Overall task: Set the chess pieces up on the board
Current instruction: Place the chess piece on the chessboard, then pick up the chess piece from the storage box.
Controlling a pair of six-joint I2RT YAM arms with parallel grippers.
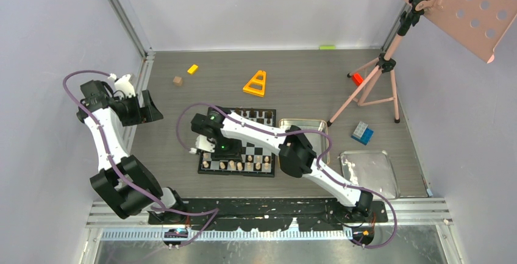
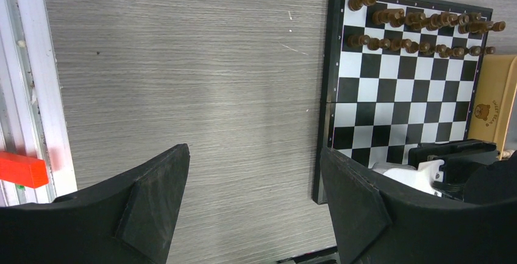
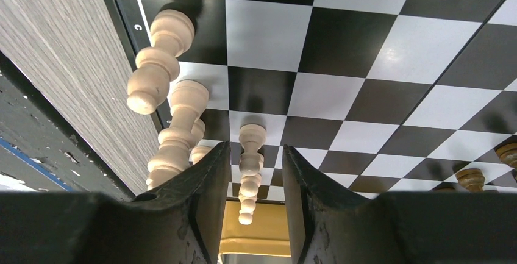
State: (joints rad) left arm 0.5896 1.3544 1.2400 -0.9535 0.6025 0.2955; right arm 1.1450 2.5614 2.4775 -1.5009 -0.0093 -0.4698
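Desk: Chess pieces (image 1: 258, 166), where do they sit relative to the tools?
Operator: I see one pale pawn (image 3: 251, 145) standing on the board (image 3: 341, 69), in the gap between the right gripper (image 3: 255, 157) fingers, which are parted and clear of it. Left gripper (image 2: 253, 151) is spread wide, holding nothing, over the table (image 2: 183, 63) just left of the board.
Desk: Counts?
Operator: One board, two grippers. Overhead I count seven pale pieces (image 1: 239, 166) on the near row. Dark pieces (image 2: 420, 32) fill two far rows, too overlapped to count.

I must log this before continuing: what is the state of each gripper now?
Left gripper: open wide, empty.
Right gripper: partly open, a pale chess piece in the gap, not gripped.
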